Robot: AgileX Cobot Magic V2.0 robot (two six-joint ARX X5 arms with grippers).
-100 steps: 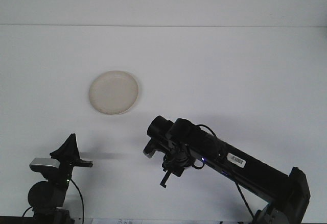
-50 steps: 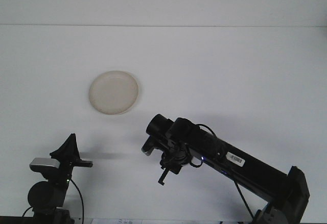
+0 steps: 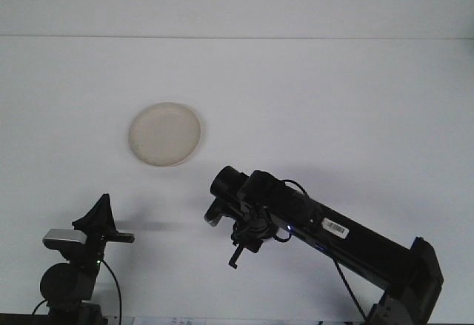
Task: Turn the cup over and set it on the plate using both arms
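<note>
Right pincer [image 3: 215, 214] crept slightly left, grip state unclear; left pincer [image 3: 104, 218] unmoved; round matte cream plate [image 3: 164, 134].

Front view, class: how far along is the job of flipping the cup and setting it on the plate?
Nothing looks done: the plate lies bare on the table, and no cup can be made out. In hand: the right arm reaches over the table's middle, below the plate, while the left gripper sits low at the near edge. Left: grasping, flipping and placing the cup.
</note>
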